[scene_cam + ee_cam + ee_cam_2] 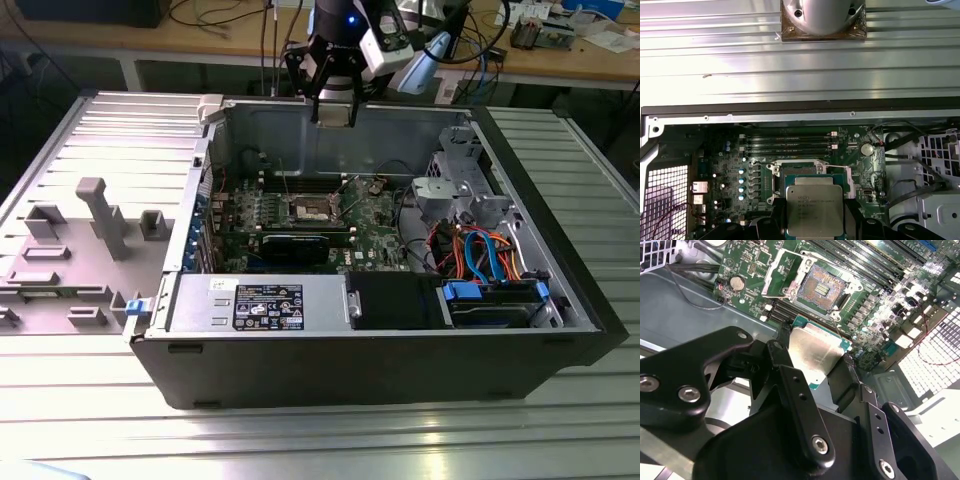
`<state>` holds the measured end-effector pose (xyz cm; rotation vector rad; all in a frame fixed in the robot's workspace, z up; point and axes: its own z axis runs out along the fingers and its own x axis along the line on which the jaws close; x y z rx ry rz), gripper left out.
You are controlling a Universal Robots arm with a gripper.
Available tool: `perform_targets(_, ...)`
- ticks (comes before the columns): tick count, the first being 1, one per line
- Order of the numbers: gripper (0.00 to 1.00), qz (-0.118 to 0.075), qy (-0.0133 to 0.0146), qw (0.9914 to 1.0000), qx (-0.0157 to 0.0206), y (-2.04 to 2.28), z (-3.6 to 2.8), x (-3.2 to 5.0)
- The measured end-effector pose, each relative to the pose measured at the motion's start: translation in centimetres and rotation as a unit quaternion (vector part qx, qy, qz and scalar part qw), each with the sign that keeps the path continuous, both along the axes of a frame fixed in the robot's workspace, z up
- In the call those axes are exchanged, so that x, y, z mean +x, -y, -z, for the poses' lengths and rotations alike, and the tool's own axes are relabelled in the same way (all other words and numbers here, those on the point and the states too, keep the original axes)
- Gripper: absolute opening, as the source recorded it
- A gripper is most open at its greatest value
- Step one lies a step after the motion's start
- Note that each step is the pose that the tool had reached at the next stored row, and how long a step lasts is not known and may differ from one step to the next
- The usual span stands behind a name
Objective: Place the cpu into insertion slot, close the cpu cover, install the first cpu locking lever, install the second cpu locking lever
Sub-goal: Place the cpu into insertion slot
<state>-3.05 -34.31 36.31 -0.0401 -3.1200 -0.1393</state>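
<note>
The cpu (pixel 816 351) in the pincer (pixel 335 112) — insertion slot (pixel 822 287) open in the case (pixel 400 360)

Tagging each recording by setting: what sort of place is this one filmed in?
Probably an electronics or robotics lab. An open computer case lies on a ribbed metal table, a wooden workbench behind it carries cables, and the gripper holds the cpu above the motherboard.
</note>
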Motion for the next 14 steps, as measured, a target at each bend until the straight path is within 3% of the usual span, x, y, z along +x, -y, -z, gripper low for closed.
perform_targets(14,0.55,0.000,0.0000,1.00000,0.0000,0.00,0.20,-0.06)
